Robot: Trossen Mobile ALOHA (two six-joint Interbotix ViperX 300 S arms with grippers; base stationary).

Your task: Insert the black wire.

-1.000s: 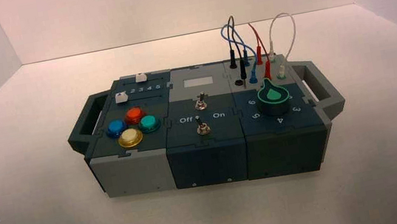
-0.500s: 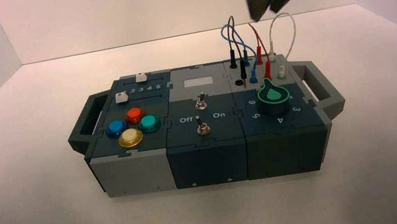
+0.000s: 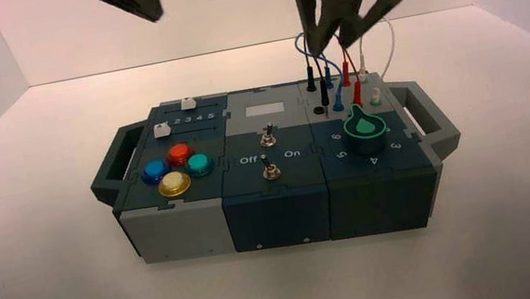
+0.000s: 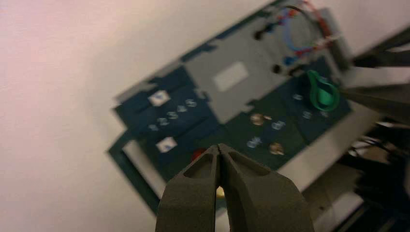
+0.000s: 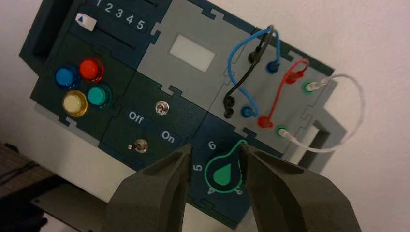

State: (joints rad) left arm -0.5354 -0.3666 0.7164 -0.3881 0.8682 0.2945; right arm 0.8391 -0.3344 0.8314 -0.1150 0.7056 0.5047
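Right pincer [image 3: 335,45] wide open, empty, partly hiding the black wire's [image 5: 249,73] loop from above.

We see the black wire [image 5: 250,72], a thin, dark, arched cable with slim black plugs, near the far right corner of the box [image 3: 278,217]. One plug [image 3: 311,78] stands upright in its socket by the far edge; nearer us, the other [image 3: 324,93] is out, roughly upright, bare metal pin showing beside the black socket [image 3: 319,110].
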